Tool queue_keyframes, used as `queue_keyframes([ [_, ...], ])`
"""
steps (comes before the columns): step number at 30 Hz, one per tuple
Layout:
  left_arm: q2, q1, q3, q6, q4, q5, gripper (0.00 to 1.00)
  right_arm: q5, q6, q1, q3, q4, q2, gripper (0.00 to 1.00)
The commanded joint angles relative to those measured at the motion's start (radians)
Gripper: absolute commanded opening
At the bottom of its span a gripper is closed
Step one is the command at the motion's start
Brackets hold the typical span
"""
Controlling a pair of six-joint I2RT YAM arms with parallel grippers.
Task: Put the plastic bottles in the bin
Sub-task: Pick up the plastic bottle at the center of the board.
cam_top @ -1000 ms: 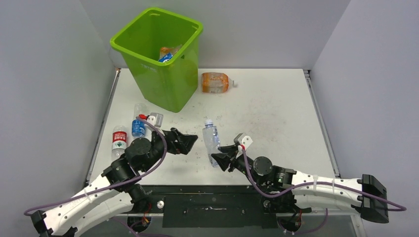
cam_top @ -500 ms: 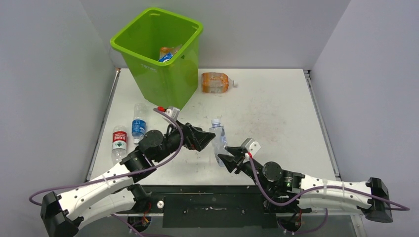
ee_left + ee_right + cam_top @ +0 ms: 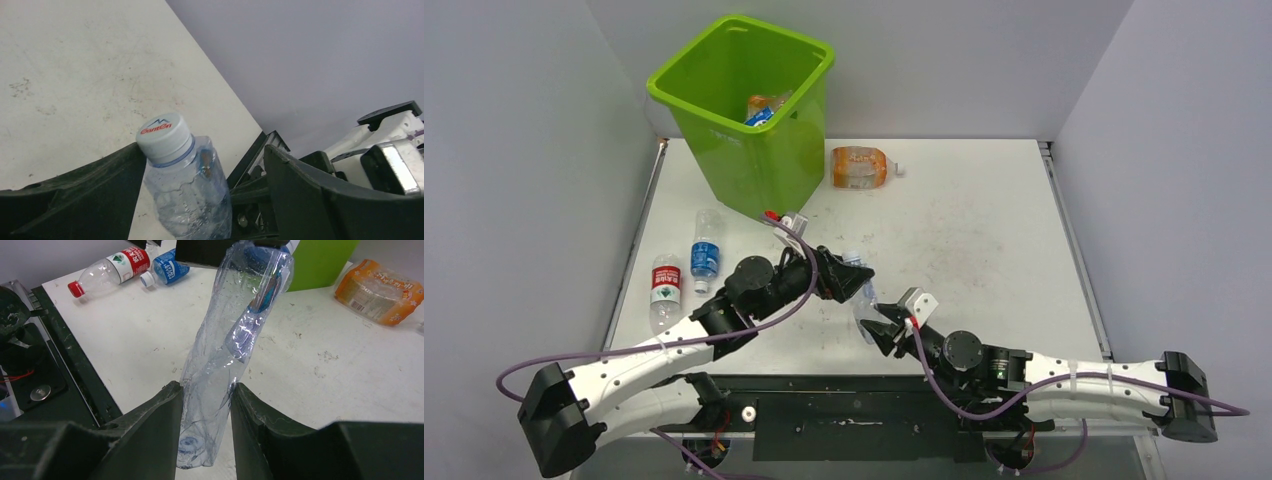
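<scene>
— What sort of place is this?

— A robotics lab, by the look of it: a small test cell. Plain grey panels (image 3: 524, 180) close in a white worktop (image 3: 984, 230) on three sides.

— What else points to a lab?

— A left arm (image 3: 624, 368) and a right arm (image 3: 1094, 385), both white, are bolted to a black rail (image 3: 854, 425) at the near edge, with purple cables (image 3: 574, 354) looping loose. The worktop is scuffed and stained, carrying only a green bin (image 3: 744, 110) and scattered plastic bottles (image 3: 664, 290).

Four bottles (image 3: 859, 167) outside one bin (image 3: 754, 160)
</scene>
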Motion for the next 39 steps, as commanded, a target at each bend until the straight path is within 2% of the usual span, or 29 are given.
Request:
queue_keyframes([
  [1,0.027,-0.006,0.001,0.007,0.150,0.048,0.80,0.015,-0.008,0.018,0.022,0.072,0.013,0.05],
  [7,0.065,-0.006,0.007,-0.014,0.157,0.084,0.63,0.043,-0.013,0.043,0.032,0.072,0.014,0.05],
  [10,0.072,-0.007,-0.005,-0.026,0.179,0.098,0.43,0.054,-0.018,0.052,0.040,0.061,0.012,0.05],
  [13,0.067,-0.005,-0.012,-0.030,0.192,0.111,0.17,0.059,-0.011,0.056,0.047,0.052,0.004,0.06],
  [14,0.062,-0.005,-0.012,-0.027,0.192,0.115,0.09,0.060,-0.004,0.056,0.053,0.043,0.002,0.09],
  [15,0.056,-0.005,-0.013,-0.020,0.189,0.116,0.01,0.065,0.003,0.057,0.064,0.031,0.003,0.22],
  [17,0.035,-0.006,-0.017,-0.007,0.179,0.107,0.00,0.070,0.034,0.057,0.096,-0.011,0.005,0.56],
  [20,-0.021,-0.005,-0.027,0.021,0.161,0.072,0.00,0.032,0.111,0.059,0.159,-0.087,0.009,0.99],
  [21,-0.042,-0.004,-0.032,0.033,0.157,0.059,0.00,0.006,0.130,0.059,0.179,-0.109,0.010,0.92],
  [22,-0.064,-0.003,-0.035,0.046,0.153,0.045,0.00,-0.017,0.149,0.060,0.202,-0.128,0.012,0.90],
  [29,-0.195,0.007,0.008,0.181,0.083,0.017,0.00,-0.141,0.220,0.059,0.326,-0.221,-0.016,0.90],
  [32,-0.239,0.011,0.048,0.234,0.034,0.029,0.00,-0.135,0.233,0.059,0.332,-0.215,-0.055,0.90],
  [39,-0.294,0.021,0.143,0.289,0.058,0.200,0.00,-0.075,0.281,0.058,0.238,-0.102,-0.124,0.90],
])
